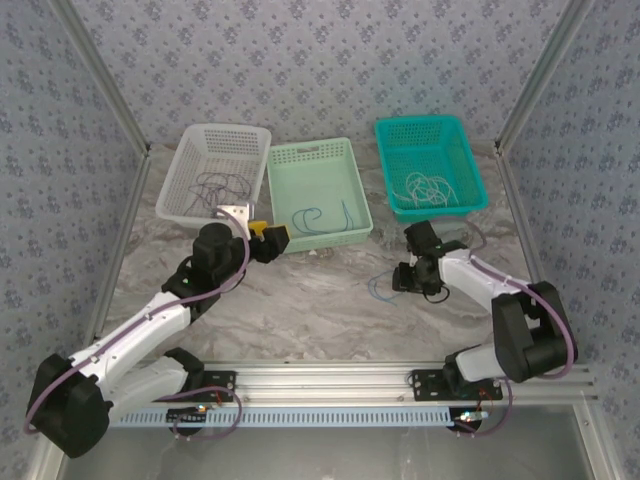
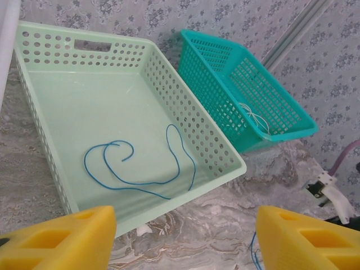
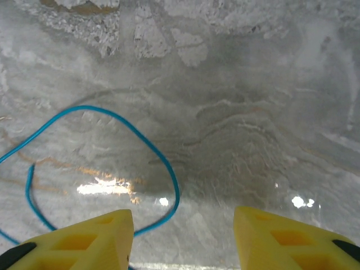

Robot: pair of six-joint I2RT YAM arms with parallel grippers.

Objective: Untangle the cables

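Entry: cable sorting, part done by the look of how things lie. Far left, white basket [image 1: 228, 128], holding a dark purplish-grey cable [image 1: 222, 185]. Centre, pale green basket [image 1: 310, 148], holding a blue cable [image 2: 140, 169] in loose curves. Far right, teal basket [image 1: 420, 122], holding a white cable [image 1: 432, 188]. Outstanding: one loose blue cable [image 3: 112, 121], lying on the marble bench [image 1: 320, 300] near the right arm, apart from all three baskets. Right tool [image 3: 183, 222]: yellow fingers spread, aimed down at the bench, nothing pinched; the loose strand's loop curves in just beside one finger. Left tool [image 2: 185, 222]: spread and empty, poised at the near left corner of the green basket. Step in hand, as I judge it: picking up the loose strand. Handling note: shift the right tool sideways so the wire sits squarely between the fingers, lower until the tips meet the bench, then close fully, since so thin a wire slips through any gap. Lift slowly so the tail trails free and does not snag.
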